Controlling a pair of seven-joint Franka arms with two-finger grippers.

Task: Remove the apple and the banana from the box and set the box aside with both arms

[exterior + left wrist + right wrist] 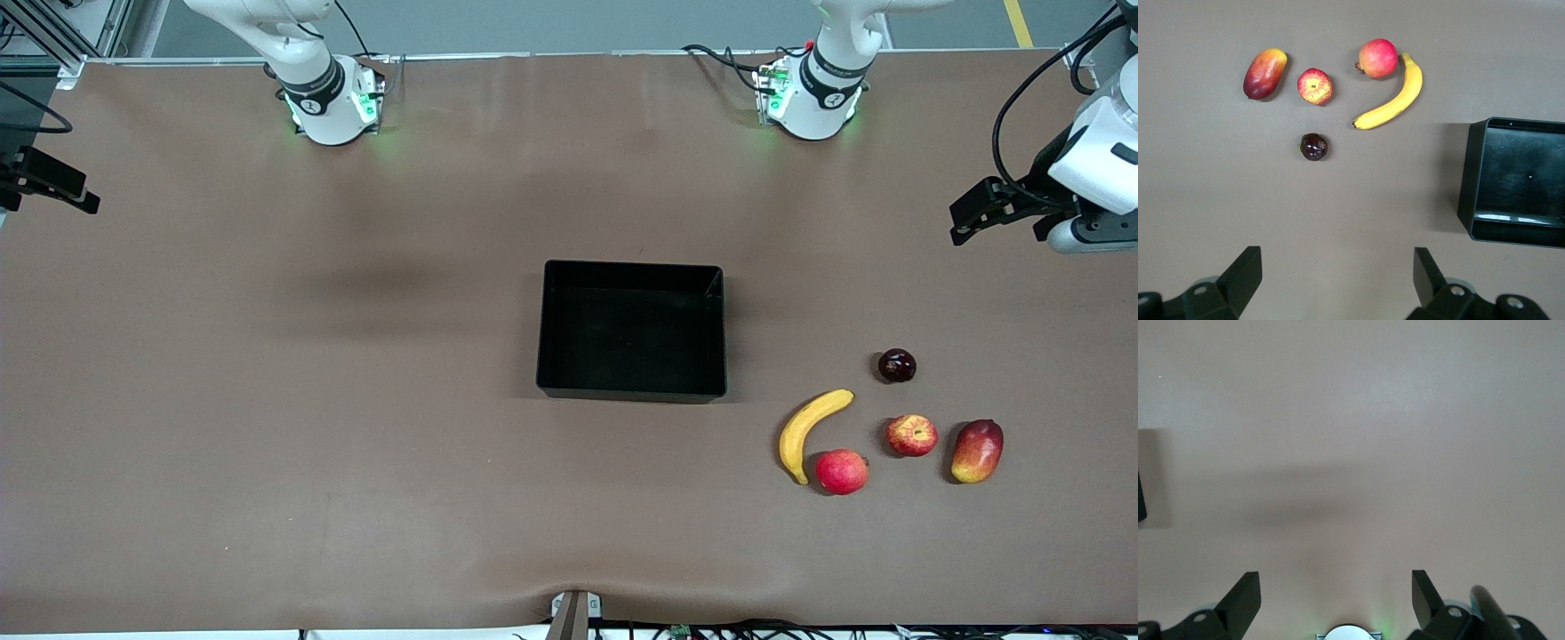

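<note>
Left arm raised at its end of table, waiting; left gripper [1338, 280] hangs over bare tabletop, fingers spread wide, holding nothing. Right arm raised at its end of table; right gripper [1336, 600] over bare tabletop, fingers wide apart, holding nothing.

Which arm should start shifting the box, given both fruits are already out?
Left. The box is empty; the banana and apple lie toward the left arm's end. The left gripper, fingers open, has the box in its wrist view; the right gripper, also open, sees mostly bare table.
</note>
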